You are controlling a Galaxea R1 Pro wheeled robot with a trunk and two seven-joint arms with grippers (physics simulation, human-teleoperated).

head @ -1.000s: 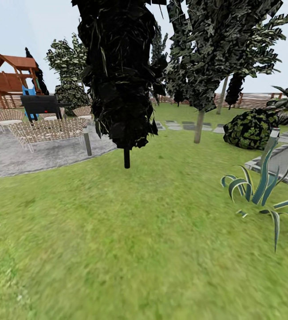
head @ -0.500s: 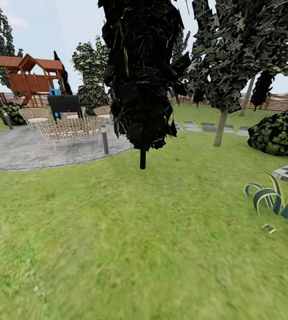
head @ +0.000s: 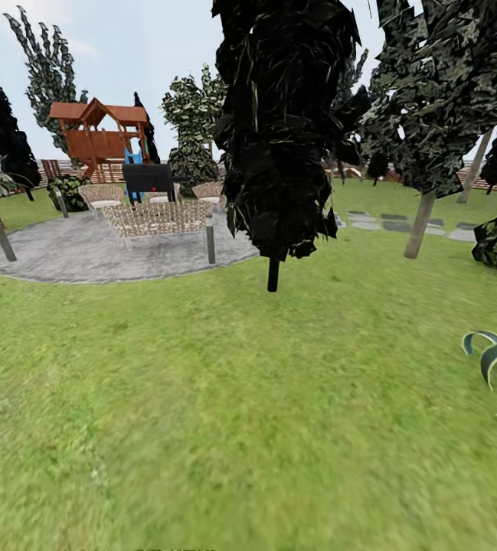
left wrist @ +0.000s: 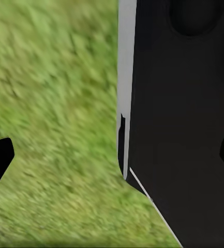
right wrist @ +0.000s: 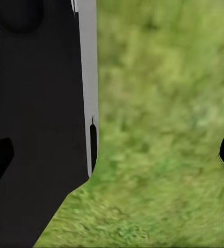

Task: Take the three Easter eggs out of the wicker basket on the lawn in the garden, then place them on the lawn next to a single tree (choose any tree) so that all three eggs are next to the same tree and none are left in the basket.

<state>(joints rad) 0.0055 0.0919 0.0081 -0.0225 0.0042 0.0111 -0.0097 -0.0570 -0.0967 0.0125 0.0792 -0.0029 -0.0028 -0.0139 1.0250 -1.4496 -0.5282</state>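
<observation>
1. Lawn (head: 225,413) spreads across the foreground. A tree with pale trunk (head: 420,223) stands far right on the grass.
2. All-black tree (head: 279,138) stands centre; paved patio (head: 87,256) with wicker chairs lies behind left.
3. Left gripper (left wrist: 112,155) and right gripper (right wrist: 112,155): fingertips wide apart, nothing between, over grass.
4. Risk: blurred grass could hide small eggs.

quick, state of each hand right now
left hand: open, holding nothing, over the lawn.
right hand: open, holding nothing, over grass.
</observation>
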